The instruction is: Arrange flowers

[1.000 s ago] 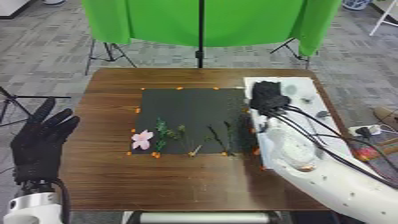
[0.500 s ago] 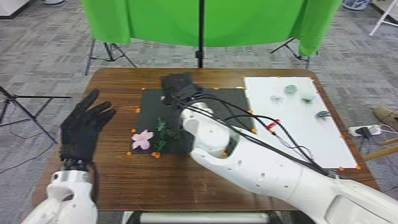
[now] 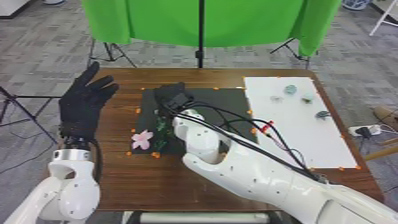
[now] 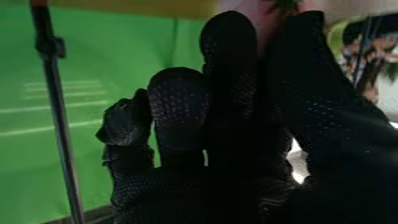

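- Okay, leftmost you have your left hand (image 3: 80, 112), open, its fingers extended and apart, by the left edge of the table (image 3: 178, 187).
- Next, you'll see the pink flower (image 3: 141, 139) at the near left corner of the black mat (image 3: 233, 96).
- Just beside it, you have green sprigs (image 3: 161, 144) on the mat.
- Over the mat's far left part is your right hand (image 3: 173, 94); the right wrist view shows its fingers fairly straight, with a pink patch (image 4: 260, 31) near the tips. You can't tell what that is, or whether it's gripped.
- On your right, the white board (image 3: 289, 145) bears small greenish pieces (image 3: 290, 89).
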Controlling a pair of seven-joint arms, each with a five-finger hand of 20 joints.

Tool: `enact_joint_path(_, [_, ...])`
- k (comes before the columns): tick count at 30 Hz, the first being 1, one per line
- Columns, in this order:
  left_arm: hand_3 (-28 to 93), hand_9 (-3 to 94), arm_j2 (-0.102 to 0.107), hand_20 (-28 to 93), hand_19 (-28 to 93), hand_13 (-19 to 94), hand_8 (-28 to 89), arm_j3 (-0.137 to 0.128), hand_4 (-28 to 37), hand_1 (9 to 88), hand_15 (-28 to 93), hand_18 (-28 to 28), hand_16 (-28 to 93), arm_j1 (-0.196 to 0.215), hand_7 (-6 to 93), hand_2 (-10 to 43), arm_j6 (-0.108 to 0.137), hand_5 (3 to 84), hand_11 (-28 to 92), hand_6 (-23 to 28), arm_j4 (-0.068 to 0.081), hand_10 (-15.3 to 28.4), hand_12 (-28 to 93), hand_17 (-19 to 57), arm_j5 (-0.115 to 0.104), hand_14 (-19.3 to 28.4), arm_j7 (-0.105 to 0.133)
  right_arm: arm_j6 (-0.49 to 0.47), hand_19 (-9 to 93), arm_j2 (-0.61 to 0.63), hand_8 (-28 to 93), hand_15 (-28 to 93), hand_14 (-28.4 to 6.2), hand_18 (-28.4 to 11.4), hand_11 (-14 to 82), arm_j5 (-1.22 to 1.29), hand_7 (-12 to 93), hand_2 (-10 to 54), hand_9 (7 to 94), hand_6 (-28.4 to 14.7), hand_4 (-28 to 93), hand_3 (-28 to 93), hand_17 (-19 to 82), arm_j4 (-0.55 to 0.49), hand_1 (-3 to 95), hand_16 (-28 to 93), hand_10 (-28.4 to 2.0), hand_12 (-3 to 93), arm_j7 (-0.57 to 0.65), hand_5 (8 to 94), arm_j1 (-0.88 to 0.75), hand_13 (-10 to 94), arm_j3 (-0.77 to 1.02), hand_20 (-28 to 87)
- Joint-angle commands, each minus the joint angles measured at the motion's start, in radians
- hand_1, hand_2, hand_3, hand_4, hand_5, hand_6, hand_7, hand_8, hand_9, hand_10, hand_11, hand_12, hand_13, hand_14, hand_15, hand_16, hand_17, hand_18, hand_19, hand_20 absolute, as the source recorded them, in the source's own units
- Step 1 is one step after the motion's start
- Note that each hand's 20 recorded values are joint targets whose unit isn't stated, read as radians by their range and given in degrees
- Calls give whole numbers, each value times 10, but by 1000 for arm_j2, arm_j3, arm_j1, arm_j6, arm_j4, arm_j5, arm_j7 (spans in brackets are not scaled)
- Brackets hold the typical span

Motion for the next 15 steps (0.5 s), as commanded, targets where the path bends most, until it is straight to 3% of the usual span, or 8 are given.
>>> enact_joint_path(1, [752,339,-8,347,473,231,-73,3,-283,213,569,222,-65,14,96,86,-3,350,294,75,-4,194,148,-80,5,249,-9,36,932,-18,-68,828,-75,-219,494,13,160,-95,762,34,-283,629,264,5,463,174,-95,209,16,712,-3,655,16,503])
enact_joint_path(7, [752,339,-17,347,474,231,-73,1,-282,216,570,221,-66,27,98,86,-10,350,294,76,-5,193,148,-80,7,248,-14,96,932,-21,-133,833,-79,-220,502,63,163,-95,759,35,-283,524,266,6,481,171,-100,198,79,708,17,652,0,506])
enact_joint_path(10, [753,338,-13,347,474,231,-74,-33,-282,216,570,221,-66,97,98,86,17,350,294,76,-31,194,148,-80,2,248,-2,79,932,-20,-134,836,-82,-221,505,59,162,-95,758,29,-283,511,271,-18,473,170,-102,197,59,699,-9,651,40,516])
enact_joint_path(12, [752,339,-16,347,475,231,-74,-54,-282,216,571,222,-66,151,98,86,40,350,294,76,-47,194,148,-80,-13,248,20,99,932,15,-133,838,-86,-222,506,64,161,-95,758,26,-283,526,272,-51,462,170,-103,197,60,696,-3,648,37,520])
enact_joint_path(15, [752,339,-19,347,475,231,-74,-97,-282,216,571,221,-66,222,99,87,53,350,295,76,-66,193,148,-80,-23,248,38,106,932,81,-132,841,-93,-224,509,116,159,-95,745,20,-283,568,265,-129,435,167,-106,197,71,689,-5,640,71,520])
